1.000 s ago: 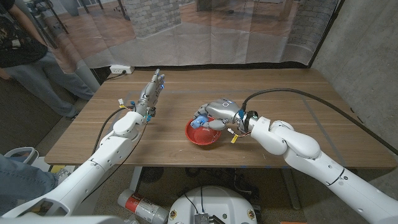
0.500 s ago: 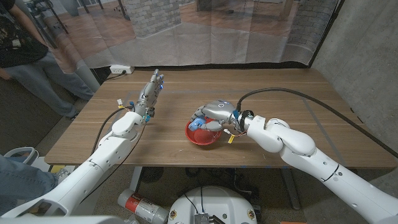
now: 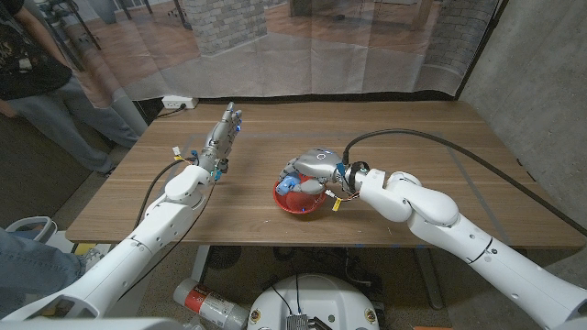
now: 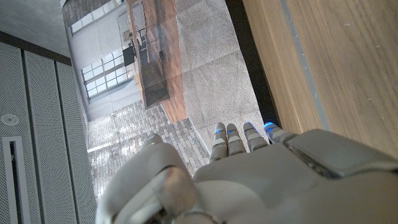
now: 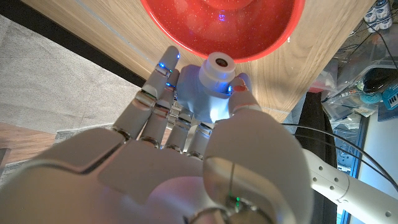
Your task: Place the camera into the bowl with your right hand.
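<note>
Right now the right hand (image 3: 312, 168) grips the camera (image 5: 211, 93), fingers wrapped around it, poised over the red bowl (image 3: 298, 203) near the table's (image 3: 440, 174) middle. Release appears to be all that remains. It is a small pale-blue toy with a white round lens. Far left, the left hand (image 3: 223, 137) holds nothing, fingers extended.

I get even, fairly bright light over the table (image 3: 275, 215), with soft shadows. My right robot hand (image 5: 180, 168) looks blurred up close; the red bowl (image 5: 249, 31) glints with speckled glare.
</note>
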### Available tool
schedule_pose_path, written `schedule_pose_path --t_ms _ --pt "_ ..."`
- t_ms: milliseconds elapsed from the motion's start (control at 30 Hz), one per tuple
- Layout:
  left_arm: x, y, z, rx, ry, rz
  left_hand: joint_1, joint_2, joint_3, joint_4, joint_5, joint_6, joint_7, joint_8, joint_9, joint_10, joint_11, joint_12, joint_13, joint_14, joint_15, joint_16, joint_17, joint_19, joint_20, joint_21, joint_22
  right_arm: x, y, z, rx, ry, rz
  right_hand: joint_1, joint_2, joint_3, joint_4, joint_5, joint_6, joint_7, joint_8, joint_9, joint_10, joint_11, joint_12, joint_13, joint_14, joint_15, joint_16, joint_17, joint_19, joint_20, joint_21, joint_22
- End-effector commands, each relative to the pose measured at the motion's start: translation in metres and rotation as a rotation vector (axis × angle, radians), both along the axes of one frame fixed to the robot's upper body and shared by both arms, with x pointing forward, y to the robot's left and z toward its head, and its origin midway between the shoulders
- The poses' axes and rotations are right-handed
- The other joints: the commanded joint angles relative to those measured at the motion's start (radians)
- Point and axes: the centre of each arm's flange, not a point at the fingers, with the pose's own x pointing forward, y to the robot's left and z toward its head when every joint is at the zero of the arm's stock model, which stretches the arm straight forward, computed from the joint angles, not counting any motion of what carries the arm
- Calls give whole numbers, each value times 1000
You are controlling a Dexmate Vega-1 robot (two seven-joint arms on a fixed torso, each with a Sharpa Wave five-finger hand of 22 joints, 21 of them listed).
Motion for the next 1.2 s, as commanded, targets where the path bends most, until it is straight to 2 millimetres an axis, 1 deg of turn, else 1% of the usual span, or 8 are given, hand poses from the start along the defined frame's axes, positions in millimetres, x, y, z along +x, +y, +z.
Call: schedule_pose_path --t_ms 33,300,533,900,1200 --pt "0 2 -3 -6 5 3 3 4 -5 4 0 7 1 -2 3 -3 3 -1 2 0 3 0 5 2 3 -2 5 11 7 -4 -31 16 -14 6 10 9 3 7 10 1 3 2 7 -1 3 3 14 -116 4 6 -3 -4 6 1" --pt "-4 3 -4 -8 0 10 4 5 -6 4 -1 8 1 -2 3 -2 -1 0 2 0 4 0 5 1 5 -3 5 17 4 -6 -32 24 -28 5 10 9 3 7 13 -1 4 3 8 -1 3 3 13 -116 3 7 -4 -4 6 1" --pt "-6 2 -4 -10 -2 11 4 5 -7 4 -1 8 1 -2 3 -2 1 0 2 0 4 0 5 1 5 -3 5 21 2 -9 -37 33 -44 5 10 9 3 7 13 0 3 3 8 -1 3 3 15 -116 3 8 -5 -4 6 1" --pt "-3 1 -5 -9 7 2 5 6 -8 4 -2 8 1 -2 3 -3 0 0 2 -1 3 -1 5 2 4 -3 5 29 5 -15 -58 57 -58 5 10 10 3 8 14 1 2 4 9 -1 2 3 19 -118 3 8 -6 -5 7 1" --pt "0 1 -5 -5 13 2 6 7 -9 4 -2 7 0 -2 3 -4 2 -1 2 -2 4 -1 5 2 5 -4 5 35 1 -17 -53 69 -85 5 11 11 3 8 15 1 2 4 10 -1 2 3 20 -118 2 9 -6 -5 8 1"
